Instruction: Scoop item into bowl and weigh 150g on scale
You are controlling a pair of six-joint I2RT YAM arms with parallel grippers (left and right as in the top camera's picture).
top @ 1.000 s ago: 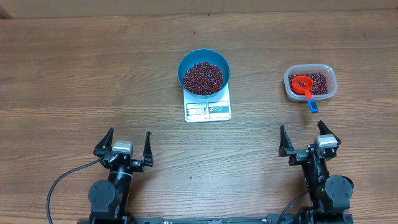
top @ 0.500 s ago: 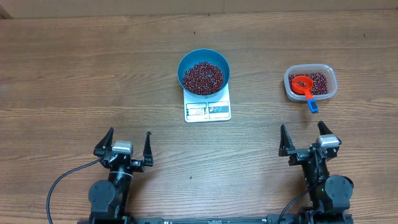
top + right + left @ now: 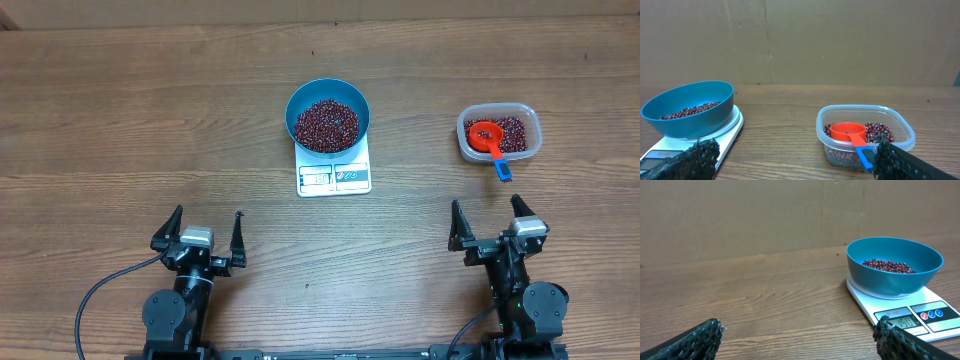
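Both claws sit at the near edge of the surface [image 3: 120, 130], each spread fully wide and holding nothing: the left claw [image 3: 208, 215] toward the near left corner, the right claw [image 3: 484, 205] toward the near right corner, well apart from everything else.

Farther in, around the middle of the surface, lies the white scale [image 3: 334, 176] with its display [image 3: 901, 322] facing the near edge; the digits look like 150, though they are small. The blue bowl [image 3: 895, 277] stands upright on the far part of the scale, holding a pile of dark red beans [image 3: 327, 124].

Toward the right edge, level with the bowl, a clear tub [image 3: 900, 122] holds more beans. A red scoop [image 3: 485, 134] rests in them, its blue handle [image 3: 502, 170] sticking out over the tub's near rim.
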